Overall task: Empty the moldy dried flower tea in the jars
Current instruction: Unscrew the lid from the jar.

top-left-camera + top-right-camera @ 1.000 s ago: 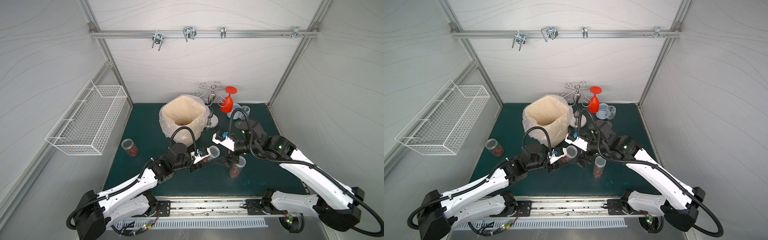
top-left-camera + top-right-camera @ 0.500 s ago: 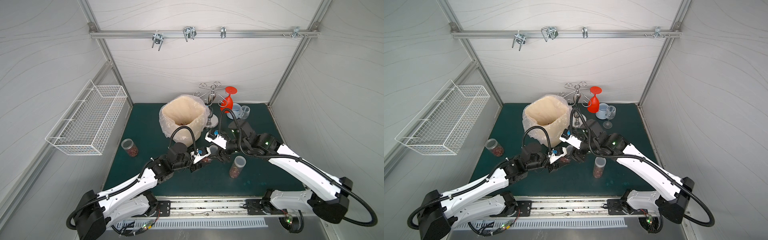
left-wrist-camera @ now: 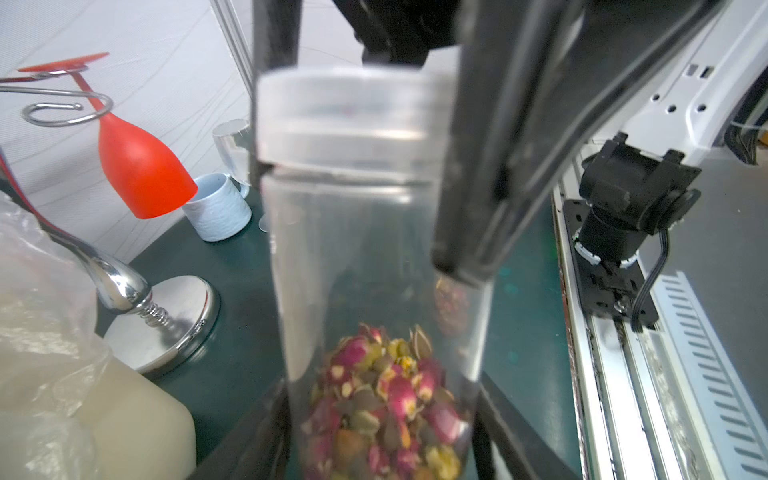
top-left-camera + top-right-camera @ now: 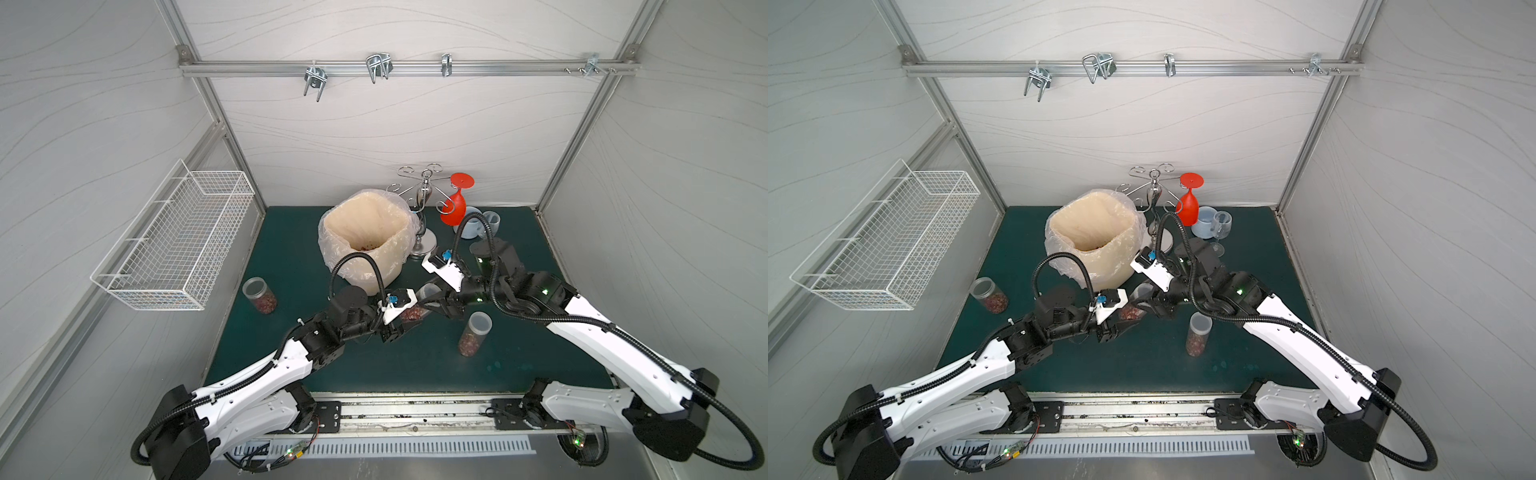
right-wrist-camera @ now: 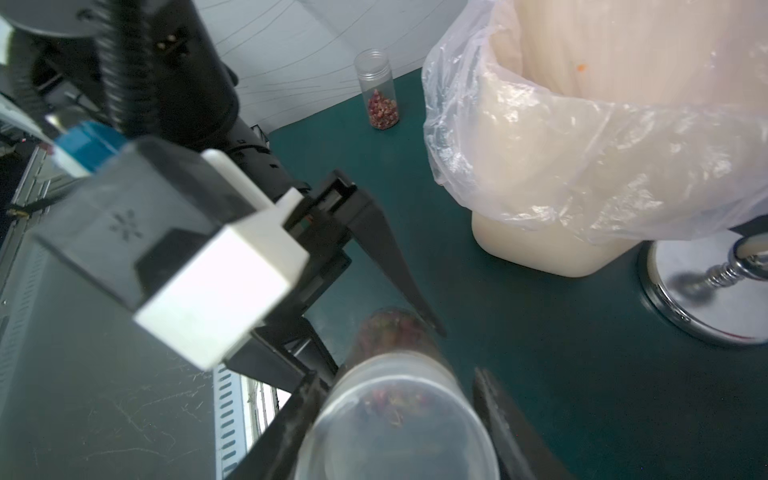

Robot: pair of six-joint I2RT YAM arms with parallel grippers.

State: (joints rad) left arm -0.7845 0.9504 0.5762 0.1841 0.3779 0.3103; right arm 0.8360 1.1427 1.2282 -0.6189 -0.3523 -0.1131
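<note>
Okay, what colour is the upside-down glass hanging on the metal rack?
The hanging glass is bright red, clearest in the left wrist view.

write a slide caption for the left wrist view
Left wrist view: jar of dried flower tea flanked by the left gripper, right gripper closed on its lid.

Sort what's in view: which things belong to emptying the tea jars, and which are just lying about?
Job: middle jar, left jar, tall jar, dried flower tea inside them, lined bin (probably where it goes).
Lying about: red glass, chrome rack, pale blue mug, clear glass, wire basket.
</note>
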